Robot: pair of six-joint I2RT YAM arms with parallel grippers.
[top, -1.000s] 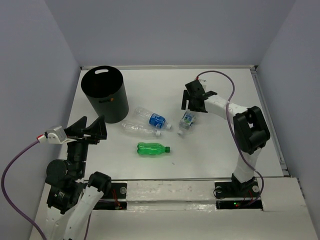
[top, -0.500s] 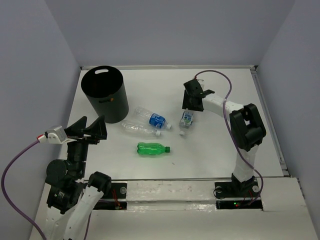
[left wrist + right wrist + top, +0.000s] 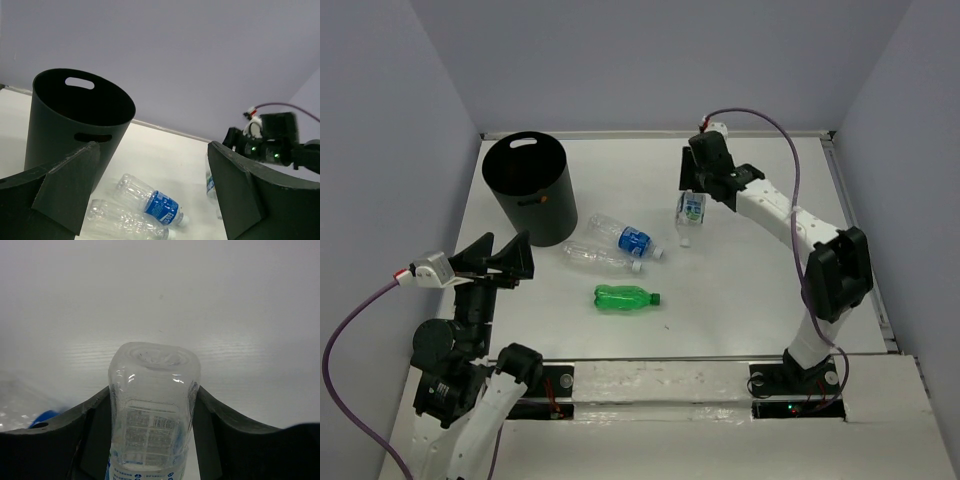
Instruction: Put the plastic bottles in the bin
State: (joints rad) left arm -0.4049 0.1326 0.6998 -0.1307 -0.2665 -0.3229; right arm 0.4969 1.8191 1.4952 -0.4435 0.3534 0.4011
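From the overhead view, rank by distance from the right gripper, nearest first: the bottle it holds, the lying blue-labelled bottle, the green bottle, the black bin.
1. Held clear bottle, in the right gripper.
2. Lying blue-labelled bottle, to its left.
3. Green bottle, nearer the bases, and black bin, far left: too close to call.

A white matte table (image 3: 750,290) formed the floor of the enclosure. Plain lavender-grey walls (image 3: 650,60) rose behind it and on both sides. A pale raised strip (image 3: 861,250) ran along the table's right edge, and a white rail (image 3: 660,378) crossed its near edge.
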